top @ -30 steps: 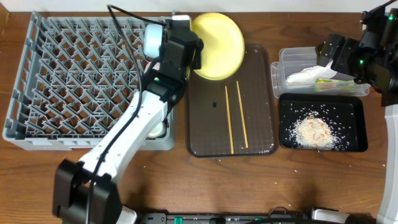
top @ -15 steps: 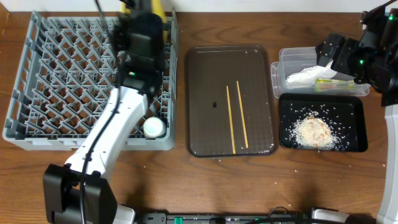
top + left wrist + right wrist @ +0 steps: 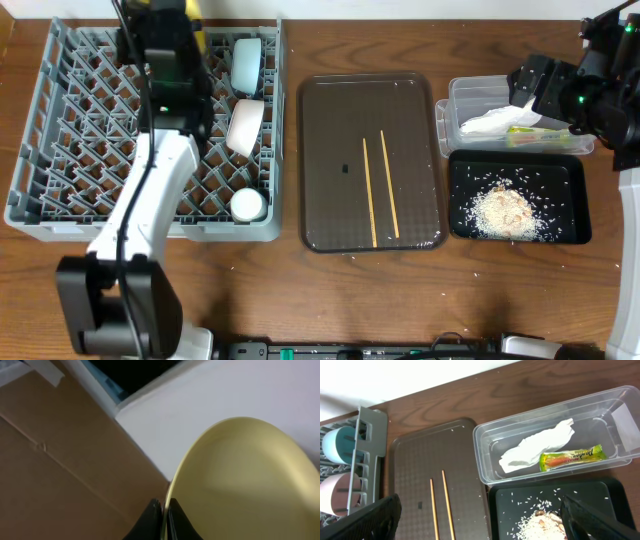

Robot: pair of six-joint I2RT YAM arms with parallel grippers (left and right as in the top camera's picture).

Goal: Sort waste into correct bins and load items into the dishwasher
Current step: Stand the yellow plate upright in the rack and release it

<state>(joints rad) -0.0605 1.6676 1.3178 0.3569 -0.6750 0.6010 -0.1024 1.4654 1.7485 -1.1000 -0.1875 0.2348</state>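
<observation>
Yellow plate (image 3: 240, 485) is pinched at its rim, edge-on, by the clenched left gripper (image 3: 164, 506), above the dish rack's (image 3: 70, 170) far edge. Judged rigid, smooth, slippery, breakable; a firm rim pinch is advised.

You have the dish rack (image 3: 100, 130) at the 9 o'clock side of the counter (image 3: 300, 290), with the serving tray (image 3: 340, 120) just at its 3 o'clock. Two chopsticks (image 3: 368, 190) lie on that tray, running 12 to 6. Down the rack's 3 o'clock edge sit a bowl (image 3: 247, 62), a second bowl (image 3: 245, 125) and the cup (image 3: 248, 205). The plate (image 3: 240, 480) is over the rack's 12 o'clock rim. At the serving tray's 2 o'clock, the tub (image 3: 462, 95) holds the napkin (image 3: 535, 445) and wrapper (image 3: 572, 456). At the tub's 6 o'clock, the shallow tray (image 3: 575, 200) holds rice (image 3: 505, 212).
</observation>
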